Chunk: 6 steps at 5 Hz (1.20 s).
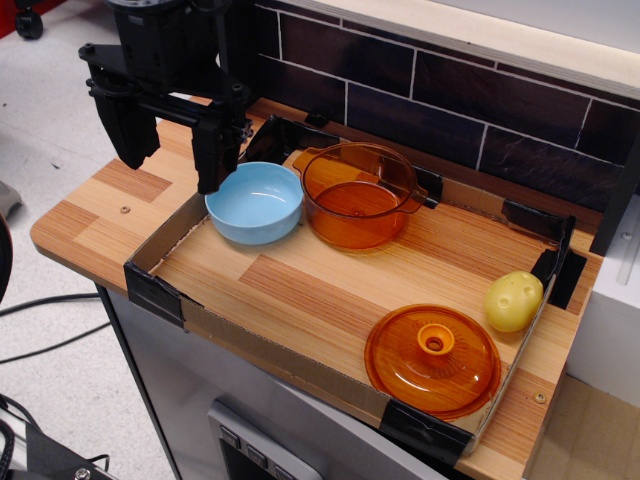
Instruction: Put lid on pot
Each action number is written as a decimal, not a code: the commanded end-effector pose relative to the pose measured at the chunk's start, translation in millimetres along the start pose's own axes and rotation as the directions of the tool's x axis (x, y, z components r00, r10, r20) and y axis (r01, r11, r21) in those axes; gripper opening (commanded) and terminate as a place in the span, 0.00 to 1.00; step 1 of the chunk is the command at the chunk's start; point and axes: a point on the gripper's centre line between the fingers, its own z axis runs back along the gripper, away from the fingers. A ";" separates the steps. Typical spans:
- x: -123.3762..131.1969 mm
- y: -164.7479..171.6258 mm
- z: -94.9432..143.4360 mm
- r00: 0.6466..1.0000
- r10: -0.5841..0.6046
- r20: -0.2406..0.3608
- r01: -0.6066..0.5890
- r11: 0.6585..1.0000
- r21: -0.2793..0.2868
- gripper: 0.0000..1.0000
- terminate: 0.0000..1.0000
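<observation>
We have the lid (433, 360) lying flat, knob up, at the near right of the wooden surface (300, 290), right beside the low cardboard wall (290, 358) along the front edge; nothing is touching it; just behind it to the right sits a yellow potato (513, 300), close to the lid but apart from it. Well away, toward the back left, we see the pot (358, 194) standing upright and uncovered, one side handle pointing right; the light blue bowl (255, 202) sits just to its left, the two rims near or touching, we cannot tell which. Further left and higher, the black pincer (172, 150) hangs above the left end of the surface, beside the bowl; its two fingers are spread apart and hold nothing. Behind everything runs a dark brick wall (450, 100); black tape (155, 292) marks the corners of the cardboard.
</observation>
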 end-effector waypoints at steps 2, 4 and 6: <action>10.7 -30.8 -7.5 0.999 0.012 0.037 -0.011 1.000 -0.016 1.00 0.00; 1.7 -103.7 -33.8 0.998 -0.052 0.025 0.054 0.993 -0.108 1.00 0.00; 10.0 -145.6 -56.5 0.994 -0.080 0.075 0.088 0.991 -0.104 1.00 0.00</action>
